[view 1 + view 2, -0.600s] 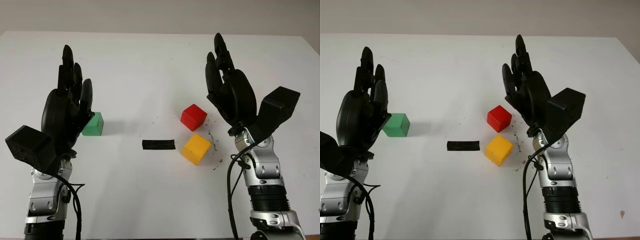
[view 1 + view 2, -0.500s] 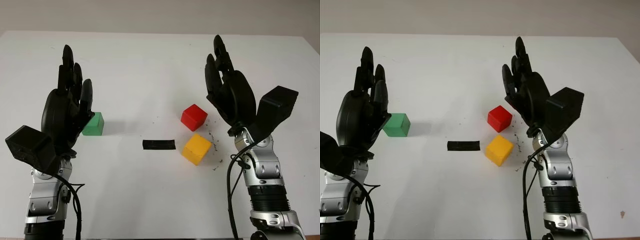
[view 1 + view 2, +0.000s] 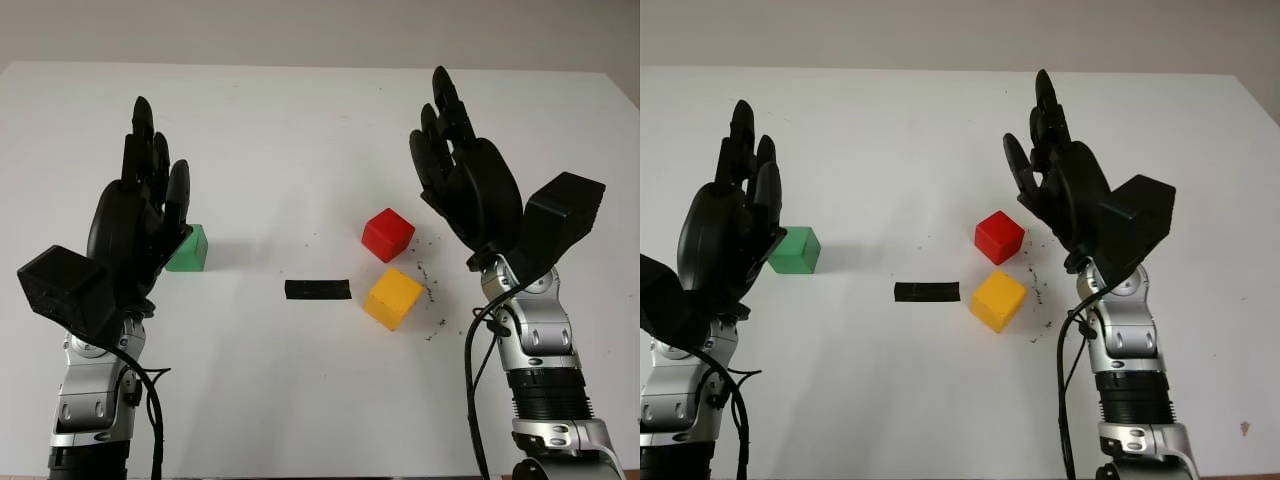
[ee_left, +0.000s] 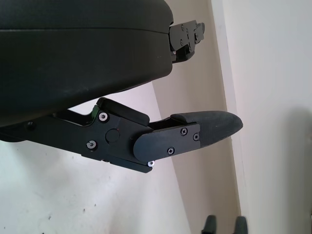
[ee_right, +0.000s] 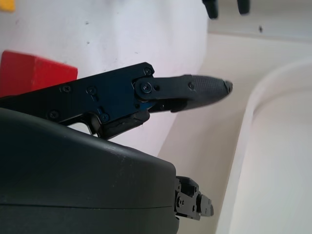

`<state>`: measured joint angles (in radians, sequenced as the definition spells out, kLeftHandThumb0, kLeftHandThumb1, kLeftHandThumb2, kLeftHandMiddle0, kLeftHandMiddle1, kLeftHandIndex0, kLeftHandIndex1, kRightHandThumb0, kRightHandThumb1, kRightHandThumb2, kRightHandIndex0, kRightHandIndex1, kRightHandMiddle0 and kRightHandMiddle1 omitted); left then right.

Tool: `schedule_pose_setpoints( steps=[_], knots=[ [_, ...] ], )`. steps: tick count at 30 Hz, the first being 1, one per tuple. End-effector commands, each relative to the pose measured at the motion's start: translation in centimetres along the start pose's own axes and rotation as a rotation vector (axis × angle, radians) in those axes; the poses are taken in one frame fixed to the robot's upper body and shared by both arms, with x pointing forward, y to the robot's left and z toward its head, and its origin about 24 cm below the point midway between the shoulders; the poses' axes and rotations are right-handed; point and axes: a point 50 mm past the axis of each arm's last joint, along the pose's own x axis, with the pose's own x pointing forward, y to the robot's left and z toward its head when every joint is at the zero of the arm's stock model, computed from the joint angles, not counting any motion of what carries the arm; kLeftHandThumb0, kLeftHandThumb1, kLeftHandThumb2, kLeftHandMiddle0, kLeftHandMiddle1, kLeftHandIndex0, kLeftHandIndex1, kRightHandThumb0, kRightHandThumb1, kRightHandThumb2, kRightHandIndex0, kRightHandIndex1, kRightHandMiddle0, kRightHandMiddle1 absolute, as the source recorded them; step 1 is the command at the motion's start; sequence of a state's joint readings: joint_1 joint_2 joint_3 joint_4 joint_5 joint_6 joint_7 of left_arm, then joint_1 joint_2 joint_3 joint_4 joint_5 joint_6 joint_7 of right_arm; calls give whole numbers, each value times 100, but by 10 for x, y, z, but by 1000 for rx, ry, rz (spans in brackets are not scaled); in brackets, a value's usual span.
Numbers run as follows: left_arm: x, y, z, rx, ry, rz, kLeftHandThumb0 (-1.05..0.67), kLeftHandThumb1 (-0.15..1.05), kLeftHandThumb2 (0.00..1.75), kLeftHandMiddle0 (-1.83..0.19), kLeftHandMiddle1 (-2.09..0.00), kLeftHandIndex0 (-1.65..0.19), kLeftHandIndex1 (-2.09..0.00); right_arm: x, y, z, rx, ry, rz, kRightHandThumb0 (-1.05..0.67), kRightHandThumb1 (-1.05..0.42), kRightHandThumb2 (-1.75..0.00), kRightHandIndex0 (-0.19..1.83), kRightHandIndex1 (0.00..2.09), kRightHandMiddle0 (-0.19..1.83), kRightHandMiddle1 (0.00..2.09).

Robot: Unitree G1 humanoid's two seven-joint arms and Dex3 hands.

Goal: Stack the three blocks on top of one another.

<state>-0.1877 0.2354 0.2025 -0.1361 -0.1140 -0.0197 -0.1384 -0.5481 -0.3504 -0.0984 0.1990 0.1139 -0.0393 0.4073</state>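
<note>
The right hand (image 3: 465, 180), released and holding nothing, has shifted slightly right beside the small red cube block (image 3: 387, 234), so no stacking has begun.

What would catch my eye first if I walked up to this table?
Two big black robot hands, raised open above a white table: the left hand at the left side, the right hand at the right. Next come three bright blocks: a green block just beside the left hand, and a red block and yellow block close together near the right hand, none stacked yet.
</note>
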Motion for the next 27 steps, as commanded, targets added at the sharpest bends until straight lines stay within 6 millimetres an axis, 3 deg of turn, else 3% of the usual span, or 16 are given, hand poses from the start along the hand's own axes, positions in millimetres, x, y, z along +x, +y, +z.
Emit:
schedule_pose_setpoints(
  steps=[1, 4, 8, 13, 18, 27],
  knots=[
    [1, 4, 5, 31, -21, 7, -71, 105, 58, 19, -4, 19, -1, 11, -23, 28, -178, -59, 34, -58, -94, -6, -4, 9, 2, 14],
    [0, 5, 7, 29, -22, 16, -72, 105, 57, 19, -4, 19, -2, 20, -42, 45, -469, -13, 101, -64, -86, -3, 7, 14, 15, 25],
    [-1, 9, 8, 23, -31, 22, -68, 105, 58, 19, -3, 19, -3, 37, -57, 69, -850, 34, 210, -63, -73, -4, 15, 10, 31, 20],
    [1, 11, 9, 18, -32, 29, -65, 105, 58, 18, -5, 18, -4, 45, -56, 78, -1111, 66, 361, -61, -74, -6, 11, 6, 31, 14],
    [3, 10, 10, 32, -18, 23, -67, 105, 56, 17, -6, 17, -5, 44, -43, 71, -1260, 39, 494, -58, -74, -5, 14, 7, 34, 12],
    [5, 11, 9, 30, -20, 17, -67, 105, 56, 18, -5, 18, -5, 36, -27, 42, -1315, -4, 600, -56, -76, -6, 16, 7, 36, 8]
  ],
)
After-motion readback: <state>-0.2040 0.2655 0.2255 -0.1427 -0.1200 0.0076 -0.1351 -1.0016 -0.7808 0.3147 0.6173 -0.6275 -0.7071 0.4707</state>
